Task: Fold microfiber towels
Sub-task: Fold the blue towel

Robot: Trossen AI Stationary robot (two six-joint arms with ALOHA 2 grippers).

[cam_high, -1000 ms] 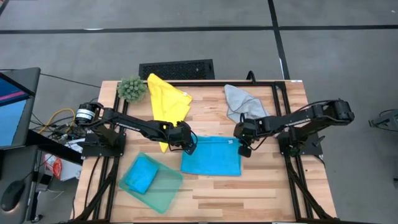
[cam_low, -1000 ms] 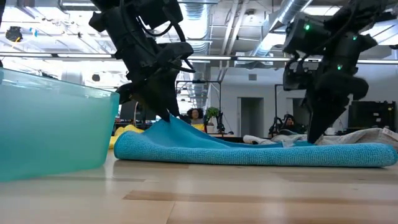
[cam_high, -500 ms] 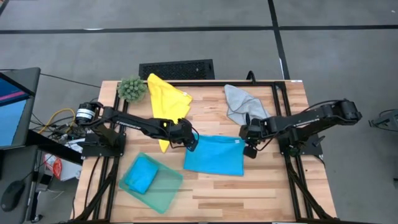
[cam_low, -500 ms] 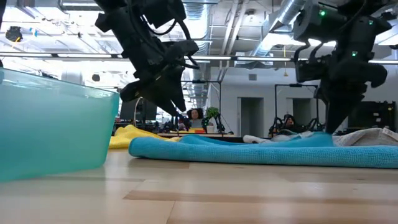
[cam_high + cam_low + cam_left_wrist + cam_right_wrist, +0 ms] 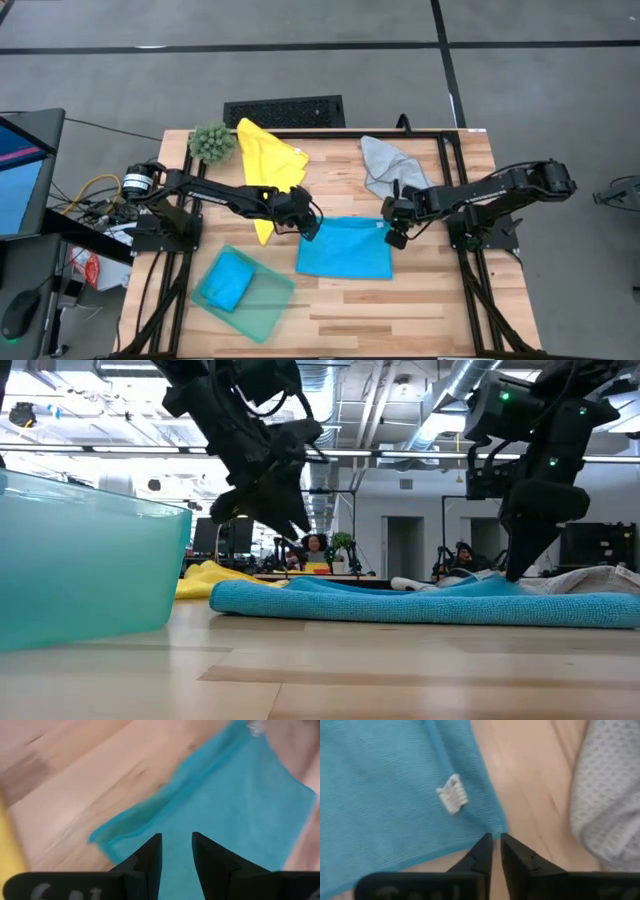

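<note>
Blue towel [image 5: 343,250] lies flat mid-table, soft and limp (best pinched at corners). Left gripper [image 5: 309,228] hovers narrowly parted, empty; right gripper [image 5: 394,236] nearly closed, gripping nothing.

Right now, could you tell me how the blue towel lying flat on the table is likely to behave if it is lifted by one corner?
The blue towel would probably drape limply, since its edge already ripples in the low view. It looks thin and light, and its woven texture should give the right tool decent grip.
</note>
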